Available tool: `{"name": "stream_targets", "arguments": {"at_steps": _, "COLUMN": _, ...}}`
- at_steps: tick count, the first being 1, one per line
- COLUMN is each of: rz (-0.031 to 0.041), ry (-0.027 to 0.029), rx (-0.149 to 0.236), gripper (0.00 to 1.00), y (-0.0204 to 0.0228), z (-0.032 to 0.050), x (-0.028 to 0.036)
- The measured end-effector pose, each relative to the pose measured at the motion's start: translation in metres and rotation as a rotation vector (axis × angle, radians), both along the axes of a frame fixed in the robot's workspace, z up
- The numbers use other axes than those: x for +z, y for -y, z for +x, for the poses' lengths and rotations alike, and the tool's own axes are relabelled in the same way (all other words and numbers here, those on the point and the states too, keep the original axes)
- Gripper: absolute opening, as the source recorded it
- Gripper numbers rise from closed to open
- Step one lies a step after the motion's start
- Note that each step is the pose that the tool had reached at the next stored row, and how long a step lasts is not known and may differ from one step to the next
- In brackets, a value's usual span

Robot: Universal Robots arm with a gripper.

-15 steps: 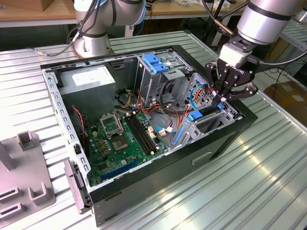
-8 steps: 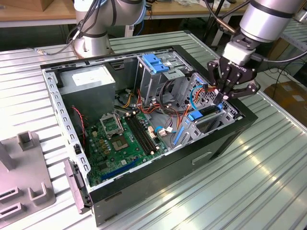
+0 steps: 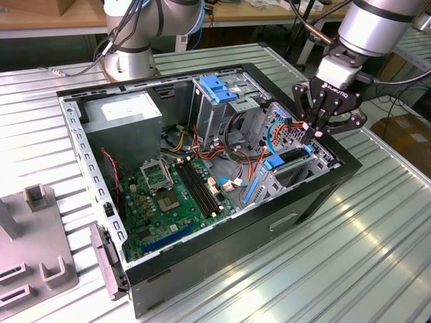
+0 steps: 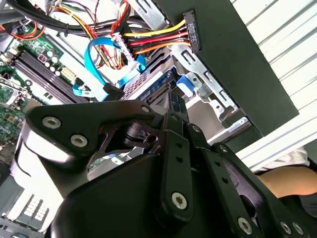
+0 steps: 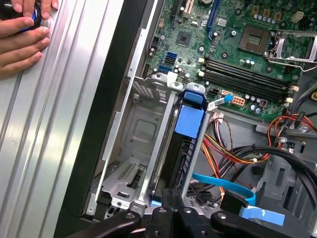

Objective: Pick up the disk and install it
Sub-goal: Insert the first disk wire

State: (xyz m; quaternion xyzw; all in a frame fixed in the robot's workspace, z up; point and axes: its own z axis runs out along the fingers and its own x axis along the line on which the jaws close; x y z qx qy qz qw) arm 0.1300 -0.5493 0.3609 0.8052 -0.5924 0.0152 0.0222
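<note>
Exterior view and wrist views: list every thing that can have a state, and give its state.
Computer case: lying on its side, open.
Disk: on edge in the drive bay.
Memory slots: empty.
Claw: at the disk's end.

A robotics lab: ribbed metal bench (image 3: 350, 256), wooden worktables (image 3: 40, 17), second robot base (image 3: 131, 60)

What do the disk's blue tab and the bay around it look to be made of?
The disk has a blue tab that is likely plastic: smooth, matte, evenly coloured, with rounded moulded edges. The bay looks like bare sheet metal: dull silver-grey, with stamped slots and folded edges.
</note>
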Motion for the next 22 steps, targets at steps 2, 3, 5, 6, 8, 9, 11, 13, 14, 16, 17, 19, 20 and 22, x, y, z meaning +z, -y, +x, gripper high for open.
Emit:
{"name": "stream_targets", "arguments": {"at_steps": 2, "rz": -0.0002, "ry": 0.0, "rx": 0.047, "gripper": 0.11, "y": -0.0001, "z": 0.0002, "x": 0.0001}}
{"name": "stream_targets", "arguments": {"at_steps": 3, "rz": -0.0002, "ry": 0.0, "rx": 0.064, "gripper": 0.11, "y": -0.0001, "z": 0.0002, "x": 0.0001}}
{"name": "stream_targets", "arguments": {"at_steps": 5, "rz": 0.0, "ry": 0.0, "rx": 0.092, "gripper": 0.11, "y": -0.0004, "z": 0.0007, "x": -0.0001}}
{"name": "stream_targets", "arguments": {"at_steps": 6, "rz": -0.0001, "ry": 0.0, "rx": 0.099, "gripper": 0.11, "y": -0.0005, "z": 0.0012, "x": -0.0001}}
{"name": "stream_targets", "arguments": {"at_steps": 8, "rz": 0.0009, "ry": 0.0, "rx": 0.112, "gripper": 0.11, "y": -0.0006, "z": 0.0019, "x": 0.0}}
{"name": "stream_targets", "arguments": {"at_steps": 9, "rz": 0.0097, "ry": 0.0005, "rx": 0.117, "gripper": 0.11, "y": -0.0007, "z": 0.0033, "x": 0.0002}}
{"name": "stream_targets", "arguments": {"at_steps": 11, "rz": 0.0193, "ry": 0.001, "rx": 0.126, "gripper": 0.11, "y": -0.0007, "z": 0.0057, "x": 0.0008}}
{"name": "stream_targets", "arguments": {"at_steps": 13, "rz": 0.0213, "ry": 0.0012, "rx": 0.136, "gripper": 0.11, "y": -0.0022, "z": 0.0076, "x": 0.0013}}
{"name": "stream_targets", "arguments": {"at_steps": 14, "rz": 0.0212, "ry": 0.0017, "rx": 0.139, "gripper": 0.11, "y": -0.0038, "z": 0.0077, "x": 0.0014}}
{"name": "stream_targets", "arguments": {"at_steps": 16, "rz": 0.0204, "ry": 0.0033, "rx": 0.148, "gripper": 0.11, "y": -0.0079, "z": 0.0078, "x": 0.0021}}
{"name": "stream_targets", "arguments": {"at_steps": 17, "rz": 0.0194, "ry": 0.0049, "rx": 0.153, "gripper": 0.11, "y": -0.0099, "z": 0.0078, "x": 0.0024}}
{"name": "stream_targets", "arguments": {"at_steps": 19, "rz": 0.0184, "ry": 0.0073, "rx": 0.164, "gripper": 0.11, "y": -0.0117, "z": 0.0078, "x": 0.0033}}
{"name": "stream_targets", "arguments": {"at_steps": 20, "rz": 0.0182, "ry": 0.0079, "rx": 0.171, "gripper": 0.11, "y": -0.0118, "z": 0.0078, "x": 0.0041}}
{"name": "stream_targets", "arguments": {"at_steps": 22, "rz": 0.0186, "ry": 0.0099, "rx": 0.186, "gripper": 0.11, "y": -0.012, "z": 0.0077, "x": 0.0045}}
